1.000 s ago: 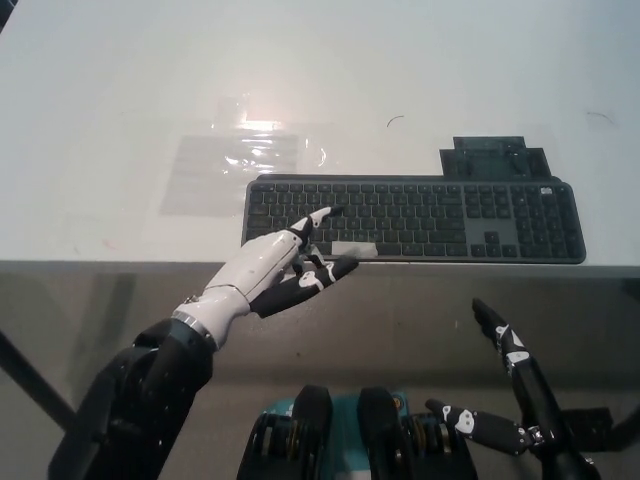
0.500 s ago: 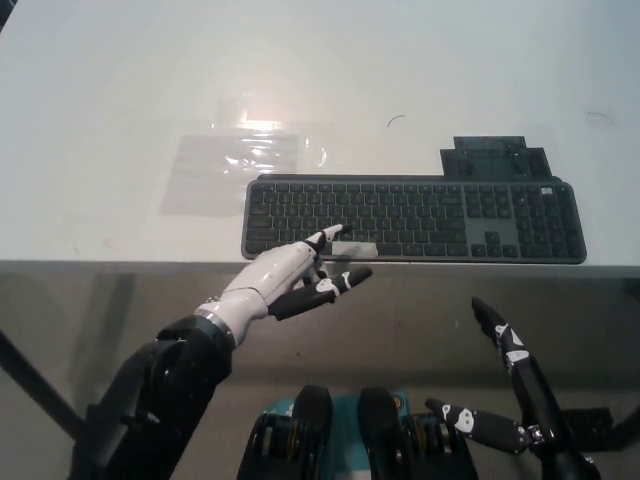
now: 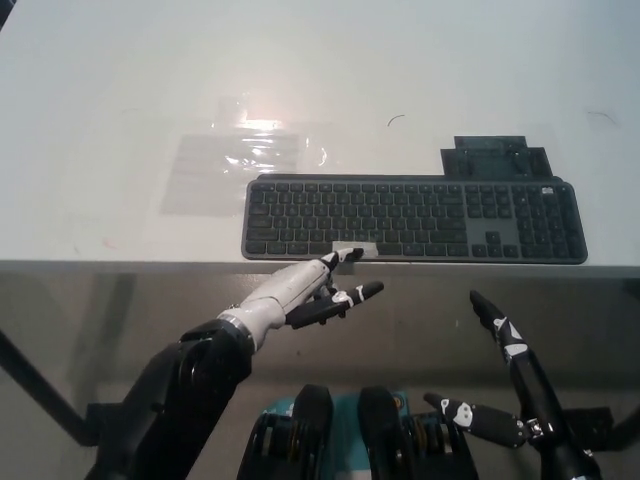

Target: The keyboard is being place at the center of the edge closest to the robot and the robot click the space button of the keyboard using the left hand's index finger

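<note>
Already the keyboard [image 3: 440,215] lies along the tabletop's [image 3: 120,100] near edge, just ahead of our left hand [image 3: 300,290]. That hand holds nothing, fingers apart, with its index fingertip [image 3: 338,260] at the pale space bar [image 3: 358,248]. We cannot tell whether the key is pressed down; lifting off likely remains. Our right hand [image 3: 505,390] rests well off to its right, spread and empty.

Pretty plain setup: a pale white bench [image 3: 100,80] fills most of the view, with a bright patch of light glare [image 3: 262,124] bouncing off a clear plastic sheet [image 3: 235,165] lying flat on it. A couple of tiny dark marks [image 3: 396,119] show further back. Below the front edge there's dull grey-brown floor [image 3: 60,310] and a dark slanted bar [image 3: 30,385] at the lower left.
</note>
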You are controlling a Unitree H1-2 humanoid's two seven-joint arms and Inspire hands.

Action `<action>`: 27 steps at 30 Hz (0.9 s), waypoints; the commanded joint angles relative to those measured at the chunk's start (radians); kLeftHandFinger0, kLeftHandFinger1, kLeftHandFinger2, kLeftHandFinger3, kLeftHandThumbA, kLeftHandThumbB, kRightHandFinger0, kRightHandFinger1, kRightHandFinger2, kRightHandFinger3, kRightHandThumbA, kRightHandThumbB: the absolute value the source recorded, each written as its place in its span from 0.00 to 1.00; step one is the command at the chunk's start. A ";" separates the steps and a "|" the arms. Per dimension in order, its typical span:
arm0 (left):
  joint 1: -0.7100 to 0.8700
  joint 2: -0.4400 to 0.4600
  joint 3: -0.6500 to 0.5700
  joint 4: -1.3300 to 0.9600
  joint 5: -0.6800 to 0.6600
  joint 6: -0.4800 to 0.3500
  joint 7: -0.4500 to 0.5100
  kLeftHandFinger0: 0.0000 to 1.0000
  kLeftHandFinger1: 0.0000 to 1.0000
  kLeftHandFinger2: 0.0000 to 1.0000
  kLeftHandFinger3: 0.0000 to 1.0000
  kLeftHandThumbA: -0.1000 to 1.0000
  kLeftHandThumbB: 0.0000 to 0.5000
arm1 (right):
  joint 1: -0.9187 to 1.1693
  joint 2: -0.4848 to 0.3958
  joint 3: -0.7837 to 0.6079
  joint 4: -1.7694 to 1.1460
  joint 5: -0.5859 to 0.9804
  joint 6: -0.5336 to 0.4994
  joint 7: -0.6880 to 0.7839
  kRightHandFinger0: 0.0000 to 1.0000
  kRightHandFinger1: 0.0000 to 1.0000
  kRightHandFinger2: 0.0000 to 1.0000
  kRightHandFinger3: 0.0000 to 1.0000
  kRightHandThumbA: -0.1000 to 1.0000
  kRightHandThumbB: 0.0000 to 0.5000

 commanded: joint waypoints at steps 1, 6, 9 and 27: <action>-0.059 -0.016 -0.003 0.039 0.020 -0.039 0.053 0.06 0.32 0.40 1.00 1.00 0.78 | -0.021 -0.005 0.000 -0.036 -0.005 -0.026 0.005 1.00 1.00 1.00 1.00 1.00 0.86; -0.083 -0.010 0.006 0.059 0.016 -0.033 0.054 0.07 0.35 0.43 1.00 1.00 0.77 | -0.028 -0.005 -0.002 -0.034 -0.005 -0.025 0.004 1.00 1.00 1.00 1.00 1.00 0.86; -0.098 -0.006 0.013 0.076 0.011 -0.040 0.061 0.14 0.40 0.46 1.00 1.00 0.75 | -0.033 -0.004 -0.002 -0.028 -0.008 -0.029 0.001 1.00 1.00 1.00 1.00 1.00 0.87; -0.030 -0.037 -0.071 0.332 0.064 -0.135 0.152 0.27 0.44 0.44 1.00 1.00 0.81 | -0.057 -0.010 -0.005 -0.019 -0.018 -0.037 -0.004 1.00 1.00 1.00 1.00 1.00 0.88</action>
